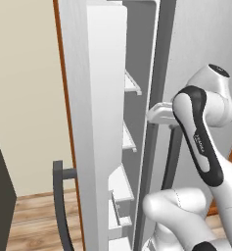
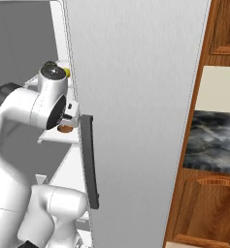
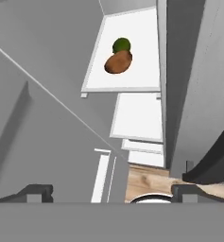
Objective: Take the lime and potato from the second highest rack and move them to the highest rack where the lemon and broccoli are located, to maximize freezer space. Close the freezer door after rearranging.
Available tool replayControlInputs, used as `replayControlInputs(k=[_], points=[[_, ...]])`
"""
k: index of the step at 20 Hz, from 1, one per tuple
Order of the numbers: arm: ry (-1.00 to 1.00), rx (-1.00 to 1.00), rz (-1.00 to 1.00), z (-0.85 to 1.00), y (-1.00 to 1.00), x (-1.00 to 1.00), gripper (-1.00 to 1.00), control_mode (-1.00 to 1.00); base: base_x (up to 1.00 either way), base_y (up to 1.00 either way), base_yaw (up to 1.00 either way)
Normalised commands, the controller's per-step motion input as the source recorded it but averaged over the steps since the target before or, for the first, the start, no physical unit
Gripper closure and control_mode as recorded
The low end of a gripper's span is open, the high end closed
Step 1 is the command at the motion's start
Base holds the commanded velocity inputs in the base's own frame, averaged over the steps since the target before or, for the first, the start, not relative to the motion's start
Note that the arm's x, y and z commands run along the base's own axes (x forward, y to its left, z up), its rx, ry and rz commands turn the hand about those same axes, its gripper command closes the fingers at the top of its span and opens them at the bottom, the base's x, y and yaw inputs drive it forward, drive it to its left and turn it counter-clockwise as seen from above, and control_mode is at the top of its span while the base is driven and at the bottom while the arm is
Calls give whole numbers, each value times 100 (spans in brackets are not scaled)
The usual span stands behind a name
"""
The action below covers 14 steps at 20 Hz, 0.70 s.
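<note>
Nothing is moved yet: I see the potato (image 3: 118,63) and lime (image 3: 121,45) touching on their rack (image 3: 146,71), well below my tool (image 3: 111,193). Its tips stand wide apart, empty. The door (image 1: 81,122) is open.

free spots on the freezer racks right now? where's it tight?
In the hand view, the rack holding the lime and potato is bare toward its near edge and on the side by the grey wall. The next rack below looks bare. Crowded: lime and potato touch. The gripper hovers apart, fingers spread.
</note>
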Motion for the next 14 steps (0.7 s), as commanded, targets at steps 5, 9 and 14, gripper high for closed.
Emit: replayControlInputs(k=[5, 9, 14], points=[[0, 0, -4, -46, -4, -5, -100, -100, 0, 0, 0], [0, 0, -4, -24, 5, -6, -100, 100, -1, 9, -2], [0, 0, 0, 0, 0, 0, -100, 100, 14, 60, -13]])
